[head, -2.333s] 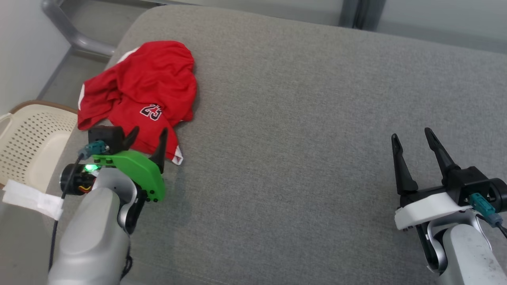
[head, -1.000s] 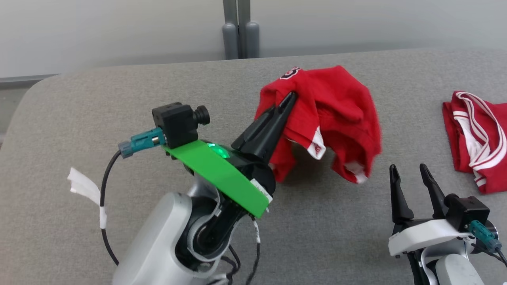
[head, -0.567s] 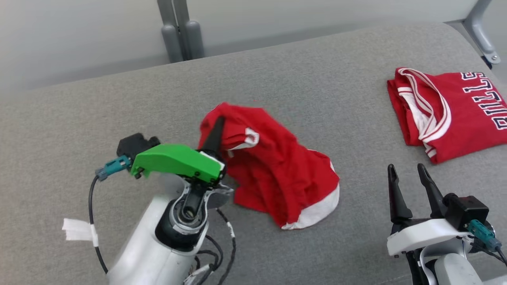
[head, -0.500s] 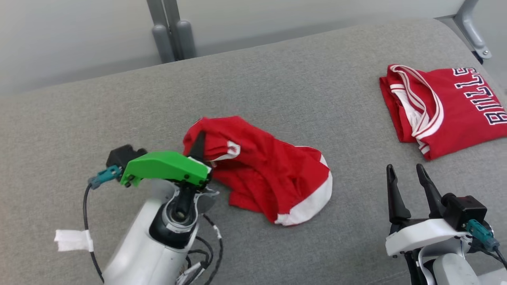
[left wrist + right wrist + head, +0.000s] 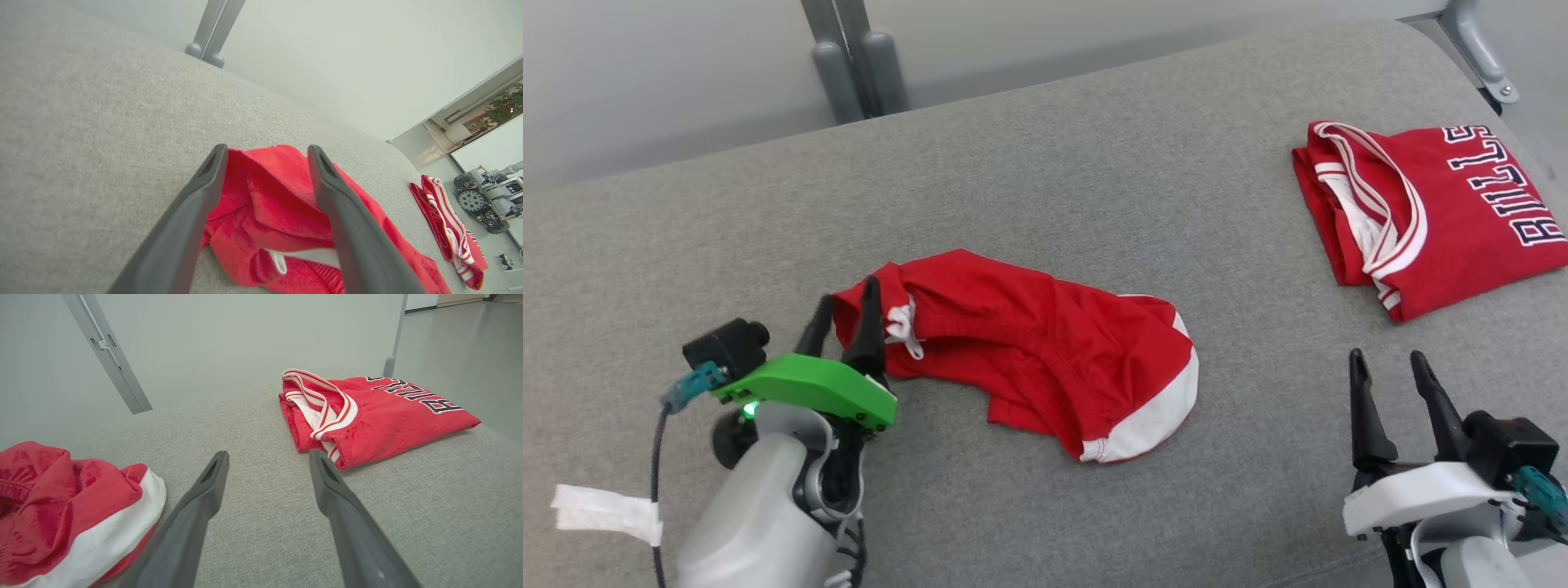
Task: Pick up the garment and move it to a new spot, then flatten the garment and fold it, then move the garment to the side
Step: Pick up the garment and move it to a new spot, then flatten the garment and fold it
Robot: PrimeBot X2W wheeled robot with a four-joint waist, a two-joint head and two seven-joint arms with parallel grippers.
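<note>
Grey cushion [image 5: 1094, 204], red garment [image 5: 1029, 359] lying just ahead of left end effector [image 5: 849, 291], spread open, empty

The folded red jersey [image 5: 1445, 224] reads "BULLS" in dark letters.

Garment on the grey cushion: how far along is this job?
Done: the red garment, held aloft a second ago, lies on the grey cushion. In hand: left claw open around its waistband end, nothing gripped; right claw open, apart. Left: flattening, folding, moving aside; it is crumpled, unlike the folded jersey.
</note>
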